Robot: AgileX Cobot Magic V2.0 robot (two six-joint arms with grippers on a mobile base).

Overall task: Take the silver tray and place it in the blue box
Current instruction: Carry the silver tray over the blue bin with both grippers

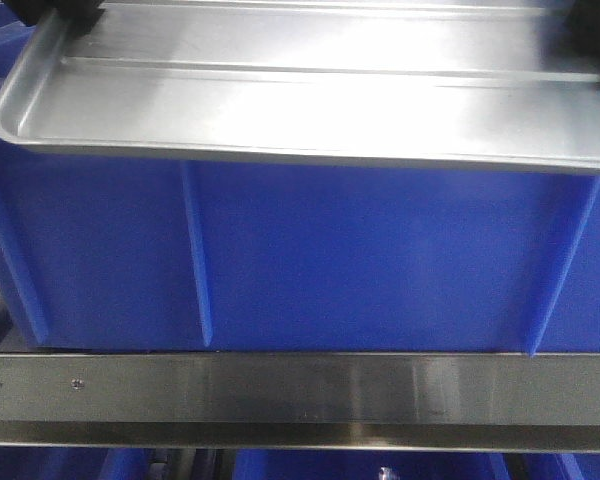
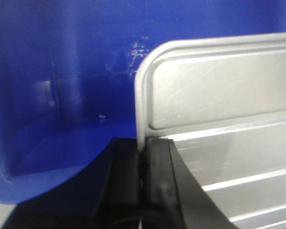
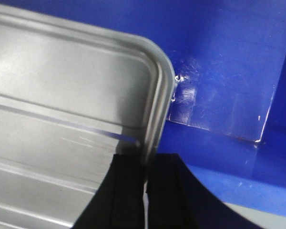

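A brushed steel rail (image 1: 300, 390) crosses the foreground. The box (image 1: 360, 260) stands right behind it, ribbed wall outward; what carries it I can't see.

Harsh glare blows out the silver tray (image 1: 280, 105) in the front view; wrist views look soft, blue box (image 2: 62, 71) walls dim.

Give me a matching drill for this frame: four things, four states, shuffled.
Things:
1. silver tray
2. blue box
3. left gripper
4. steel rail

States:
a. side wall with vertical ribs, behind the rail
b. horizontal, low across the front view
c. shiny, long ribs on its floor, held at the box's top
d. shut on the tray's rim near a rounded corner

Pairs: 1-c, 2-a, 3-d, 4-b
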